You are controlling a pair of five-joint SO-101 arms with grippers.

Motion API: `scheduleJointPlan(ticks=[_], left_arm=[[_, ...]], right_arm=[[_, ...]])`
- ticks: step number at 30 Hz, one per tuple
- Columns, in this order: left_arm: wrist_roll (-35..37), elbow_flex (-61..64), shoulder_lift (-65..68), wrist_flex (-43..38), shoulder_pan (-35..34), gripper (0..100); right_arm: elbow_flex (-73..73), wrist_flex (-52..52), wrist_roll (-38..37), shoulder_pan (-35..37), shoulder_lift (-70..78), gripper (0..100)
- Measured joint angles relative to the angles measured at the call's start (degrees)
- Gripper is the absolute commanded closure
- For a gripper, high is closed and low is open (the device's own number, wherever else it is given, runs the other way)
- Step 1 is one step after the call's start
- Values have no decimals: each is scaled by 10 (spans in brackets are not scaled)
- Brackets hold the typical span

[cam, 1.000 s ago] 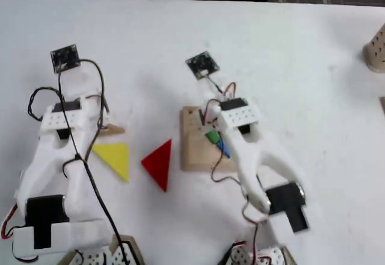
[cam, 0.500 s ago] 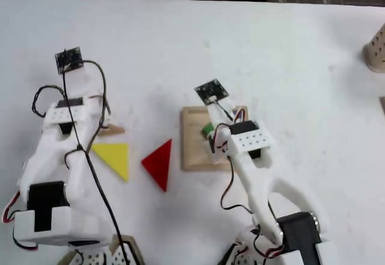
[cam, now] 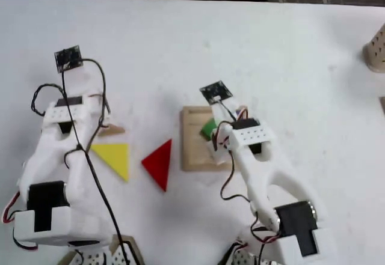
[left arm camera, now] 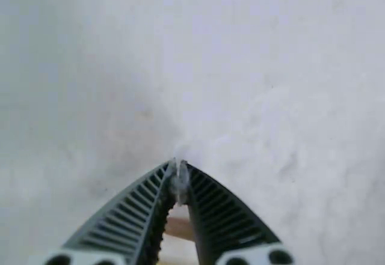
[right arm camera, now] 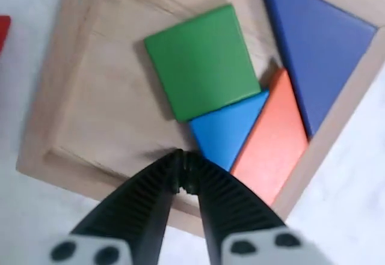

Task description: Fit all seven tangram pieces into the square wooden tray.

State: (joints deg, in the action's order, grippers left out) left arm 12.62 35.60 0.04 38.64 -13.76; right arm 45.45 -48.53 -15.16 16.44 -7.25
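Observation:
The square wooden tray (cam: 191, 151) (right arm camera: 90, 121) lies mid-table under my right arm (cam: 246, 136). In it are a green square (right arm camera: 201, 60) (cam: 208, 128), a light-blue triangle (right arm camera: 225, 130), an orange piece (right arm camera: 271, 139) and a dark-blue triangle (right arm camera: 316, 36). My right gripper (right arm camera: 183, 160) is shut and holds nothing, its tips over the tray floor by the light-blue triangle. A red triangle (cam: 159, 163) and a yellow triangle (cam: 114, 157) lie left of the tray. A tan piece (cam: 112, 131) (left arm camera: 180, 229) sits by my left arm. My left gripper (left arm camera: 178, 172) is shut over bare table.
A wooden block with holes (cam: 376, 48) stands at the far right edge, with a brown object (cam: 382, 104) just below it. Both arm bases (cam: 102, 254) sit at the near edge. The white table (cam: 289, 48) is open behind and to the right of the tray.
My right arm has drawn back toward the near edge, bringing its wrist over the tray. The left arm shifted only slightly. The loose pieces have not moved.

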Motion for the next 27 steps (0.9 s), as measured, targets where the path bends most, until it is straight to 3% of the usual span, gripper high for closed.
scheduleJointPlan(ticks=[21, 27], left_arm=[[0, 0, 0, 0, 0, 977], [0, 0, 0, 0, 0, 977]], right_arm=[[-23, -23, 1, -12, -19, 981], [-24, -17, 34, 32, -37, 981]])
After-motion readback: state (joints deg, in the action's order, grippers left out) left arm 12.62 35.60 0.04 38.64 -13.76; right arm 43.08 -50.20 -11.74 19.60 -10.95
